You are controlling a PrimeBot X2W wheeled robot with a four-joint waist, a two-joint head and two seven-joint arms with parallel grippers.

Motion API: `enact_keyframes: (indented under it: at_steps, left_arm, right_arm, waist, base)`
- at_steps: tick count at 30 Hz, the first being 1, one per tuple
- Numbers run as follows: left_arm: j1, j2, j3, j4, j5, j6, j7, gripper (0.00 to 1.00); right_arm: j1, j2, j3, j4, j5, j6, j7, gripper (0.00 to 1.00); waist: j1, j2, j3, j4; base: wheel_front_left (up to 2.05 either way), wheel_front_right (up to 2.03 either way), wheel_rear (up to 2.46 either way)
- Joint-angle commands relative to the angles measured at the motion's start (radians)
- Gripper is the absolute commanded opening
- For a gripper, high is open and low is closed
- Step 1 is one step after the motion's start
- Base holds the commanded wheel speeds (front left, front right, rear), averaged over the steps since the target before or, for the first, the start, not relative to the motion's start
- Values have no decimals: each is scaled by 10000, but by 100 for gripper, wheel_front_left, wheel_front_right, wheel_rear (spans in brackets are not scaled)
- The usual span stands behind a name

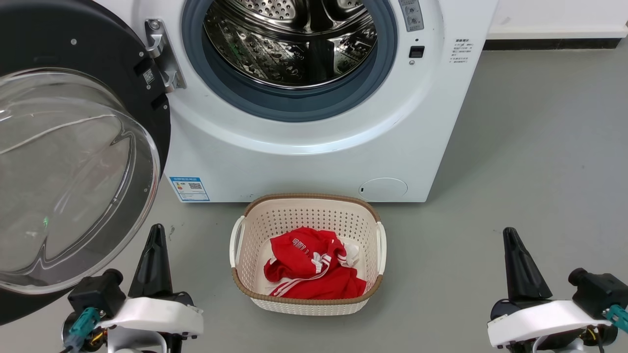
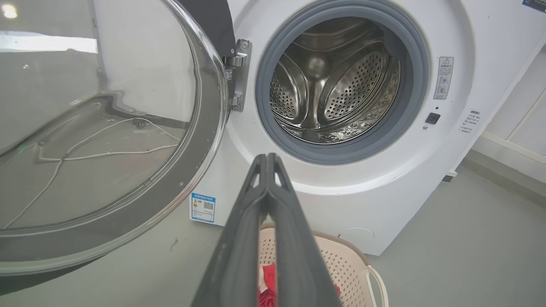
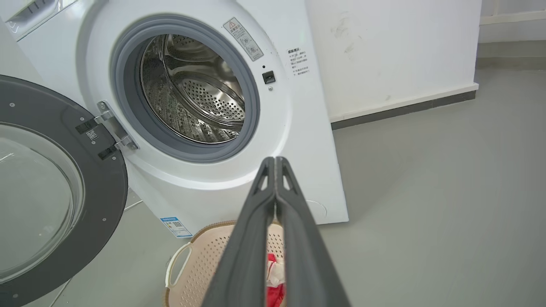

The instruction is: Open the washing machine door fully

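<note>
The washing machine door [image 1: 73, 162] [image 2: 106, 140] [image 3: 47, 192], a black disc with a bulging clear glass bowl, stands swung wide to the left of the white machine [image 1: 314, 147], held by its metal hinge [image 1: 162, 56]. The steel drum [image 1: 294, 39] [image 2: 337, 85] [image 3: 192, 89] lies exposed inside the grey rubber ring. My left gripper [image 1: 156, 230] [image 2: 268, 157] is shut and holds nothing, low at the left just right of the door's lower rim, apart from it. Low at the right, my right gripper [image 1: 509, 233] [image 3: 275, 160] is shut and holds nothing, far from the machine.
A cream perforated basket [image 1: 245, 245] [image 2: 341, 256] [image 3: 200, 260] with a red garment [image 1: 311, 269] sits on the grey floor right before the machine, between my arms. A small round filter cap [image 1: 382, 189] is low on the machine's front. A white wall [image 3: 392, 55] stands to the right.
</note>
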Motion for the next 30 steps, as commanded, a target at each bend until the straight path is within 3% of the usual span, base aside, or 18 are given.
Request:
enact_keyframes:
  at_steps: [1, 30]
  left_arm:
    - [-263, 43, 31, -115, -364, -38, 52, 0]
    - [-420, 24, 98, 365, -5207, -264, 1158, 0]
  right_arm:
    - [-252, -88, -16, -104, 374, -1, 69, 0]
    - [-567, -256, -168, 310, 5133, -2, 1067, 0]
  waist:
    - [0, -1, -4, 0]
    - [0, -1, -146, -11]
  base:
    - [0, 0, 0]
    - [0, 0, 0]
